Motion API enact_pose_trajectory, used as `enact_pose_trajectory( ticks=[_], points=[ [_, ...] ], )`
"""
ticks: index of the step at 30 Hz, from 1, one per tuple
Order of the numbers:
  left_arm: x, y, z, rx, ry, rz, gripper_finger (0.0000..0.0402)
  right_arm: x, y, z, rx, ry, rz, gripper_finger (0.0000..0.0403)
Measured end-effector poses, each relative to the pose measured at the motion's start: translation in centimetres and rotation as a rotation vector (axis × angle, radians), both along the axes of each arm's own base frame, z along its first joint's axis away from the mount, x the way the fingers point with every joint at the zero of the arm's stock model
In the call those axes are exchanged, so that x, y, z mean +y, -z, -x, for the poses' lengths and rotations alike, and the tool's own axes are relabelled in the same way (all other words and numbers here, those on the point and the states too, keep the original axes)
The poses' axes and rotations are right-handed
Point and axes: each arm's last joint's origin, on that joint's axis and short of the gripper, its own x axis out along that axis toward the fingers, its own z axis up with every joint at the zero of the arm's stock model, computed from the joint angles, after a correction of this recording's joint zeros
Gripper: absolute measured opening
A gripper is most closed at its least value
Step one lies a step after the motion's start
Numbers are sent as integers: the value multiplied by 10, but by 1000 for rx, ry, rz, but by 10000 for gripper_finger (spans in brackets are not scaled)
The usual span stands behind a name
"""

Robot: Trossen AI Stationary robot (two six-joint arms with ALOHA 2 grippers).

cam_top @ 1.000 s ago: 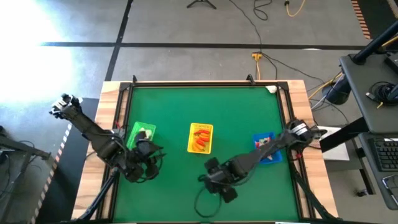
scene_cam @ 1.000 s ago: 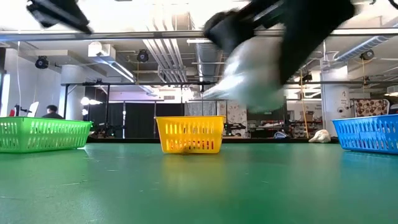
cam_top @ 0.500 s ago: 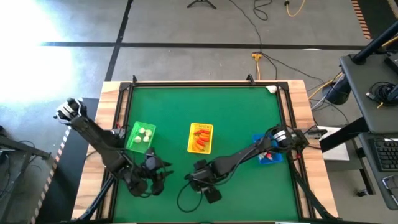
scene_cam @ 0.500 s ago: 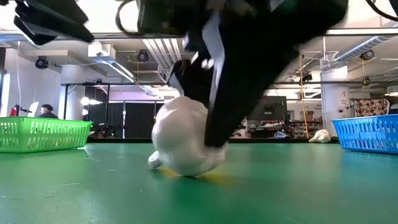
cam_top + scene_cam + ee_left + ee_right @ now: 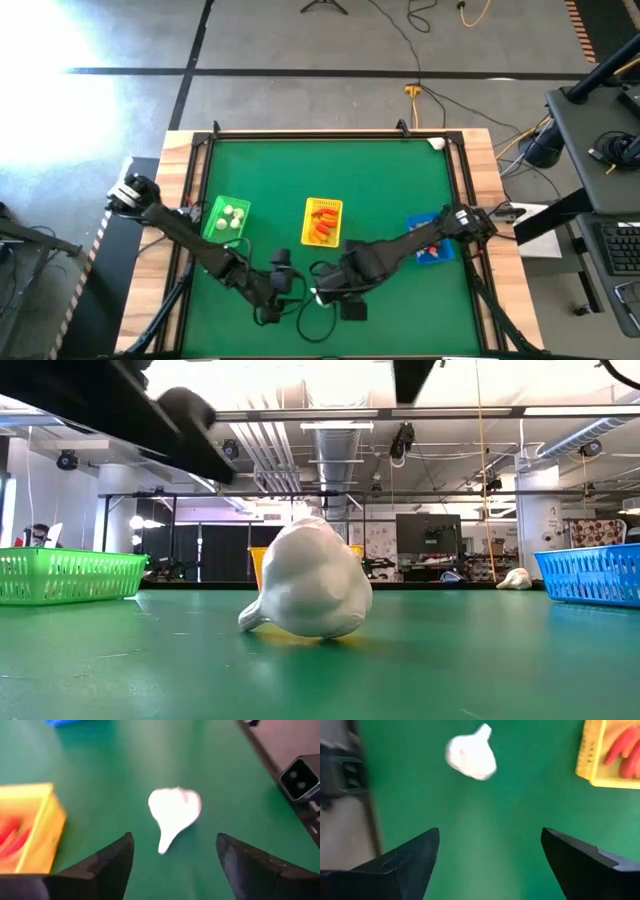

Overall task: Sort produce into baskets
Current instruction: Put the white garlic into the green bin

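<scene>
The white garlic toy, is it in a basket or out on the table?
Out. The white garlic toy lies on the bare green table, in front of the yellow basket, with neither gripper holding it.

Two dark jointed arms trail black cables and end in wedge-shaped fingers point(image 5: 410, 865).

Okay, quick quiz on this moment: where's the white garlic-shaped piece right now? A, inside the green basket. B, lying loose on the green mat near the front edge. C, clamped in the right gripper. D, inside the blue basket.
B: the white garlic-shaped piece lies on the green mat by itself. The left gripper and the right gripper both stand open with the piece lying clear of their fingers.
</scene>
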Motion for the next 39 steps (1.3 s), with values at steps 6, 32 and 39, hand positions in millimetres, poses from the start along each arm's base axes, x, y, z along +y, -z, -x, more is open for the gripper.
enact_pose_trajectory(
  ticks=[6, 32, 39],
  points=[
    [8, 22, -29, -10, 95, 85, 274, 21, -24, 10, -110, 68, -13, 328],
    [0, 71, -89, -16, 272, -23, 328, 23, -20, 8, -125, 165, -19, 327],
    [-15, 71, -111, 39, 297, 14, 289, 23, -19, 9, -117, 162, -21, 327]
  ],
)
